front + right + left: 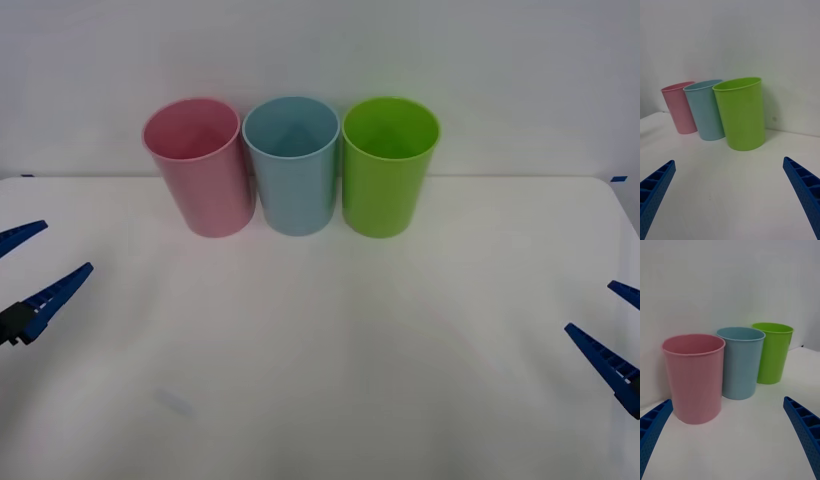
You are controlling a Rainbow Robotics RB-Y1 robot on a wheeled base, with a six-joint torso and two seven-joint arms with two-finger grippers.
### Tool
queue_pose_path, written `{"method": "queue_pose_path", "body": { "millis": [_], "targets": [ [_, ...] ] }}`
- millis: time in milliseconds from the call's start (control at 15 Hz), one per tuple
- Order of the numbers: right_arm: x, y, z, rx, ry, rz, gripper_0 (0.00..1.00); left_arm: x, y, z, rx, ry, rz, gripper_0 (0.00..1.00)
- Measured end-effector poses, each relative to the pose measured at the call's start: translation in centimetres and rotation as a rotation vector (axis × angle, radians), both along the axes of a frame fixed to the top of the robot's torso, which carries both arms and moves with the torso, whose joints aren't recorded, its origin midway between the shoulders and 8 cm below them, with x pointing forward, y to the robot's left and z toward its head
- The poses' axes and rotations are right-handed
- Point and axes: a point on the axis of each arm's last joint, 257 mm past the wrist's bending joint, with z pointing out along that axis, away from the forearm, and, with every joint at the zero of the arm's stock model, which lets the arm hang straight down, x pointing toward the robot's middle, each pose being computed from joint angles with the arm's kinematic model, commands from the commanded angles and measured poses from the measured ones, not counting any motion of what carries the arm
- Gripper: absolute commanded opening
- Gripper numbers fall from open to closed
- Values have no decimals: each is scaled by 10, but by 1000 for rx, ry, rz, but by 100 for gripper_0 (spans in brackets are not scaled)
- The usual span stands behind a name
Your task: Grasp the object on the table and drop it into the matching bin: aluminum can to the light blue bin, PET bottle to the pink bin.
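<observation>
At the back of the white table (330, 330) stand the pink bin (197, 165) and, touching its right side, the light blue bin (292, 163). Both are upright and I see nothing in them from the front. The object, an aluminum can or PET bottle, is out of view. My left gripper (35, 265) hovers open at the table's left edge, and my right gripper (615, 325) hovers open at the right edge. The left wrist view has the pink bin (695, 377) nearest, then the light blue bin (739, 362); the right wrist view has the light blue bin (706, 110) beside the pink bin (679, 108).
A lime green bin (388, 163) stands right of the light blue one, and it is the nearest bin (742, 112) in the right wrist view. A white wall rises close behind all three. A faint grey smudge (175, 402) marks the table's front left.
</observation>
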Motion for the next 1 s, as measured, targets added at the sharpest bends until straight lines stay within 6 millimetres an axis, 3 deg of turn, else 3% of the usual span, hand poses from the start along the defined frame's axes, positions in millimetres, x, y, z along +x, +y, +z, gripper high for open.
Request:
{"method": "queue_pose_path", "body": {
  "millis": [467,1000],
  "targets": [
    [0,0,0,0,0,0,100,-45,40,-13,61,45,35,100],
    [0,0,0,0,0,0,100,-61,48,-32,67,90,59,100]
  ]
}}
